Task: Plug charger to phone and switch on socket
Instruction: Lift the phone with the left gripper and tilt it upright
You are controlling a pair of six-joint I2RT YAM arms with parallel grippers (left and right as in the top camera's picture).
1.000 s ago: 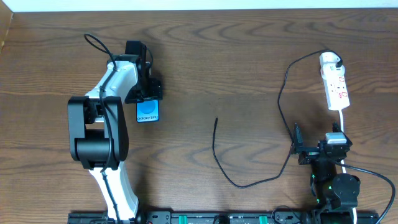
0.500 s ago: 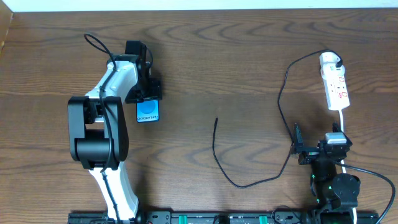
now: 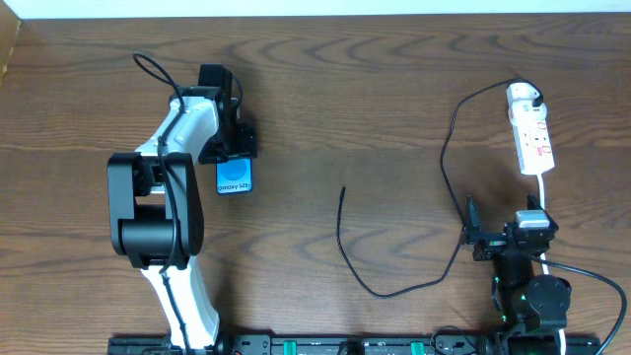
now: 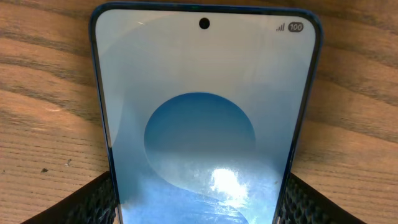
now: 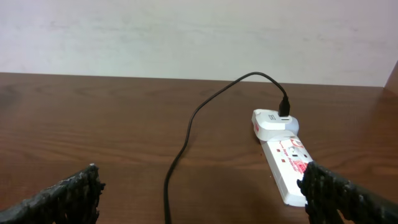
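With the left gripper [image 4: 199, 196] clamped on the phone [image 4: 205, 93], I'd send the wide-open right gripper [image 5: 202, 182] for the charger [image 3: 339, 229] tip, mid-frame.

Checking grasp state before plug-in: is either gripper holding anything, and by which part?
Left gripper clamps the phone by its two long side edges, a finger on each. Right gripper is open, holding nothing.

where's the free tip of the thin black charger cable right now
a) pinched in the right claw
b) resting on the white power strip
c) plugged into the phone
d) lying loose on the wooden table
d: the tip of the thin black charger cable lies bare on the wooden table, apart from the slim blue-screened phone and the open right claw.
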